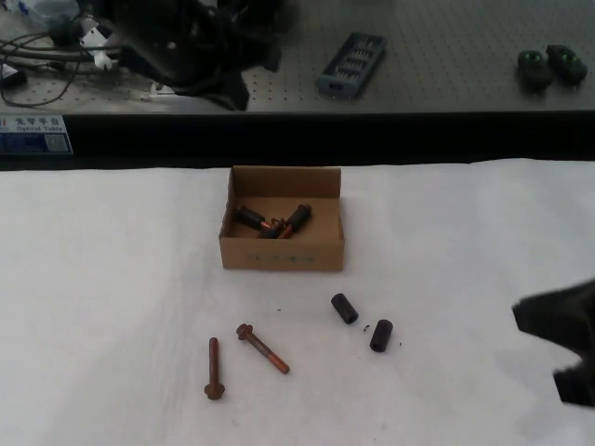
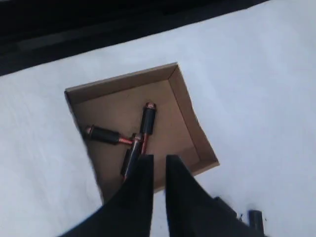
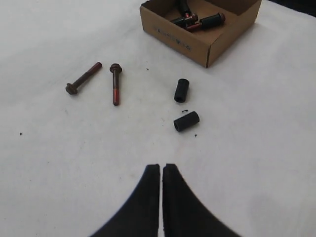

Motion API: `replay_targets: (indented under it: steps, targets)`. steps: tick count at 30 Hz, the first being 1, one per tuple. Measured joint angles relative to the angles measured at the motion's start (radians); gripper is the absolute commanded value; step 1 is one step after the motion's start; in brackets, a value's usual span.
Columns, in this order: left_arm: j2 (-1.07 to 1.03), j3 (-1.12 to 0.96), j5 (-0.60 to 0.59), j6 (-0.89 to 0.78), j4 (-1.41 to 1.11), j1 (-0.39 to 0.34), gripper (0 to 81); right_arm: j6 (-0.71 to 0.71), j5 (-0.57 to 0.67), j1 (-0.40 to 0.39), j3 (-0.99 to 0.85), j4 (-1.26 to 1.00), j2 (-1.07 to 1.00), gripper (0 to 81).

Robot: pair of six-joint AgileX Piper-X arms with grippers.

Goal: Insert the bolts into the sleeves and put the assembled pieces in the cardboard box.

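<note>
While the left end effector (image 2: pixel 159 160) hangs over the cardboard box (image 2: pixel 190 116), slightly spread and empty, three assembled pieces (image 2: pixel 147 119) lie together inside. Right end effector (image 3: pixel 161 170), pressed together, sits above the tabletop (image 3: pixel 49 163) near two loose sleeves (image 3: pixel 181 90) and two bolts (image 3: pixel 115 84).

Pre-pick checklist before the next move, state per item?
1. Bolts graspable: one bolt and second bolt lie apart on the white cloth: ok.
2. Sleeves graspable: one sleeve and second sleeve lie separate, nothing on them: ok.
3. Right end effector ready to grasp: empty, but its fingers are shut: not ok.
4. Left end effector empty: fingers slightly apart, nothing between them, above the cardboard box: ok.
5. Box has room: three assembled pieces inside, bare floor left: ok.
6. Sleeve bores unblocked: cannot tell.
</note>
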State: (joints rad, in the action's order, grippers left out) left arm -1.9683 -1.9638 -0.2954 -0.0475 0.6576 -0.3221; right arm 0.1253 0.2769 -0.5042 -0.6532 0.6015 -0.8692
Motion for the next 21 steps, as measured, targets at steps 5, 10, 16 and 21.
replay_targets:
  steps: [5, 10, 16, 21]
  targets:
    - [0.081, 0.069, 0.006, 0.002, 0.027, 0.026, 6.9, -0.004, 0.035, 0.0, -0.116, -0.002, -0.191, 21.0]
    - [0.232, 0.255, 0.049, 0.0, 0.01, 0.031, 6.9, -0.004, 0.053, 0.0, -0.208, 0.0, -0.289, 20.4]
    - [0.429, 0.671, 0.061, -0.079, -0.178, 0.031, 6.9, -0.001, 0.055, -0.068, -0.325, 0.0, -0.476, 20.6]
    - [0.592, 0.93, 0.063, -0.117, -0.277, 0.031, 7.1, 0.002, 0.032, -0.159, -0.415, 0.0, -0.624, 20.6]
